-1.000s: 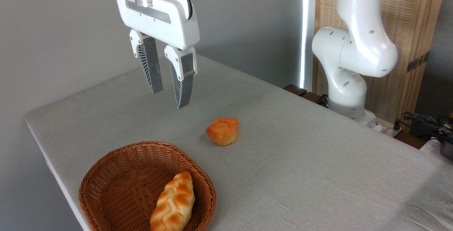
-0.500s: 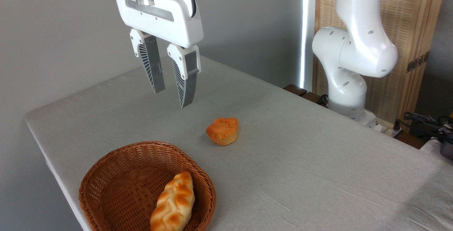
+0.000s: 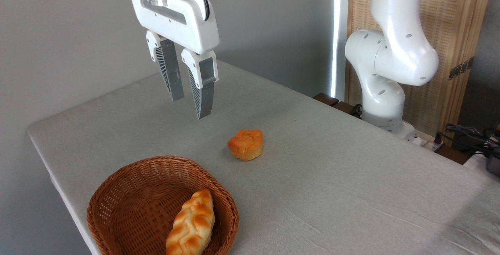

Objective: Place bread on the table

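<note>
Near the middle of the table (image 3: 351,177), clear of the basket (image 3: 117,192), sits the bun (image 3: 245,144), seemingly light and soft, best pinched gently across its flanks, while the empty gripper (image 3: 190,108) hangs above, fingers widely parted.

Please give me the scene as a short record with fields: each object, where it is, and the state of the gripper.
bun: small orange-brown bun, lying on the table, outside the basket
table: light grey surface
basket: round brown wicker basket, near the table's front left edge
loaf: pale braided loaf, lying inside the basket
gripper: in the air above the table, up and left of the bun, fingers apart, holding nothing
task state: bun appears already placed on the table
</note>
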`<state>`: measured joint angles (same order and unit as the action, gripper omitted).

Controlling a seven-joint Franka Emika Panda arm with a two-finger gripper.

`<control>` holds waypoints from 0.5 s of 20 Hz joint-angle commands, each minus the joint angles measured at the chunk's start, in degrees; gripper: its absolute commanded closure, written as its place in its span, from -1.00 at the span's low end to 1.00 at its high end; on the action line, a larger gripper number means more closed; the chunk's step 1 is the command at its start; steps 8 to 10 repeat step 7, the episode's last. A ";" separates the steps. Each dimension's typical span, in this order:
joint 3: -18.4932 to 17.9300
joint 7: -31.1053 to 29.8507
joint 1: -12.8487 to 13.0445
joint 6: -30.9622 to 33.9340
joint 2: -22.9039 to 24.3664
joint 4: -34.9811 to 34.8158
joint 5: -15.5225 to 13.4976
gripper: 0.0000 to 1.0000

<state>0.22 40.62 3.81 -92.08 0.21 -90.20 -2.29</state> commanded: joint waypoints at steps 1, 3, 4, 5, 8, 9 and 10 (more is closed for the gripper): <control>-0.84 2.00 0.41 2.43 -0.30 1.08 0.10 -1.00; -0.84 2.00 0.32 2.43 -0.30 1.08 0.10 -1.00; -0.84 2.00 0.32 2.43 -0.30 1.16 0.01 -1.00; -0.84 2.00 0.32 2.43 -0.30 1.08 0.01 -1.00; -0.84 2.00 0.32 2.34 -0.30 1.16 -0.17 -1.00; -0.84 2.00 0.32 2.34 -0.30 1.16 -0.17 -1.00; -0.84 2.00 0.32 2.34 -0.30 1.16 -0.17 -1.00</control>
